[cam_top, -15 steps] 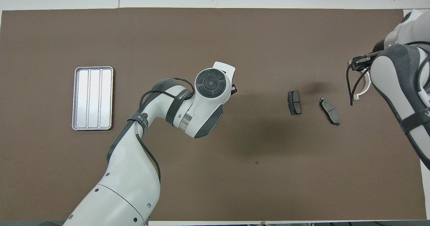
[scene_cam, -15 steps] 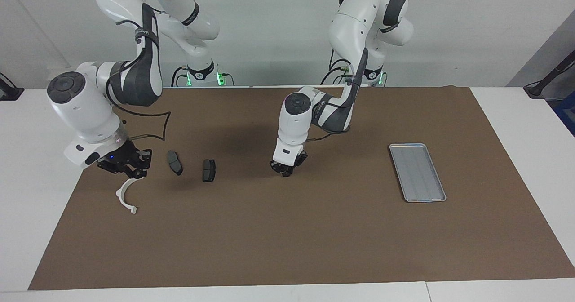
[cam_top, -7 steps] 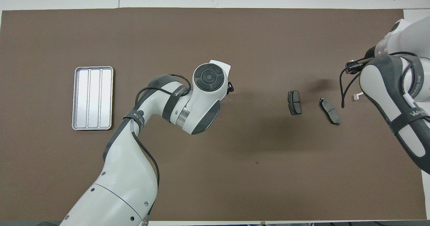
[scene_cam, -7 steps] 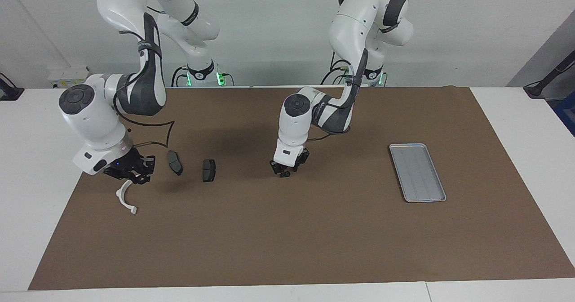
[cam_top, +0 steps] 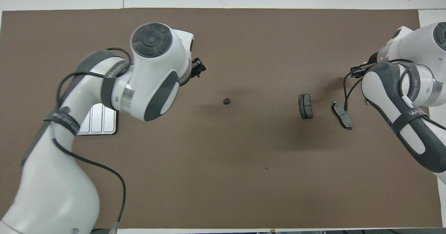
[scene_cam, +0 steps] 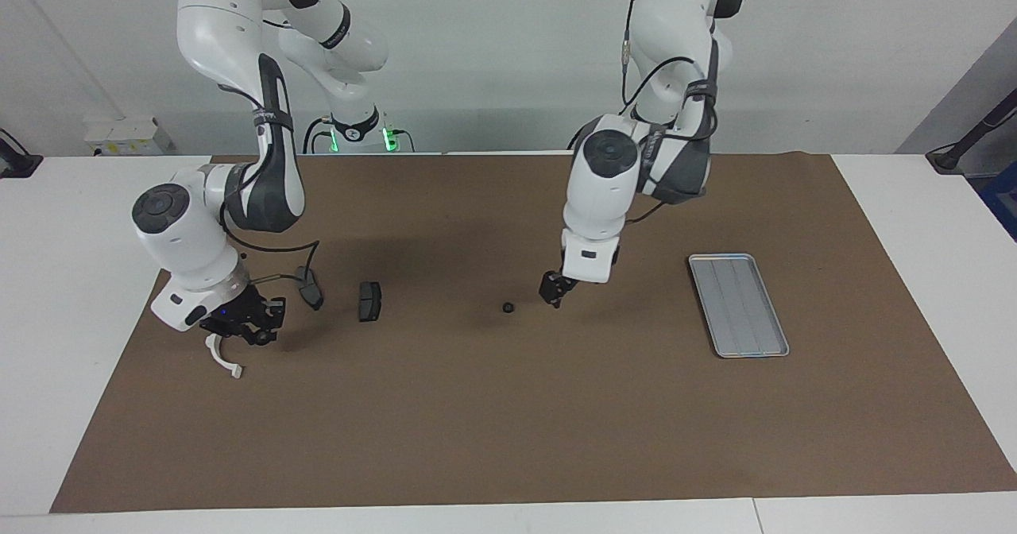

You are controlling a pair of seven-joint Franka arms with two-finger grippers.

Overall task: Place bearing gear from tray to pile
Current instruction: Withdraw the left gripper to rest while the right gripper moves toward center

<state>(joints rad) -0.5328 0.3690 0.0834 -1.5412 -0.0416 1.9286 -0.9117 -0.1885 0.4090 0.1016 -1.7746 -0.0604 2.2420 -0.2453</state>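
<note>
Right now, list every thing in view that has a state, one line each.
bearing gear: lying free on the mat, out of the tray, apart from the pile.
tray: flat on the mat, nothing in it.
brake pads: two, lying on the mat.
white half-ring bracket: on the mat under the right gripper.
left gripper: open, holding nothing, beside the gear.
right gripper: low over the bracket.

Bare mat (scene_cam: 508, 407) surrounds the bearing gear (scene_cam: 508, 307); nothing crowds it.
</note>
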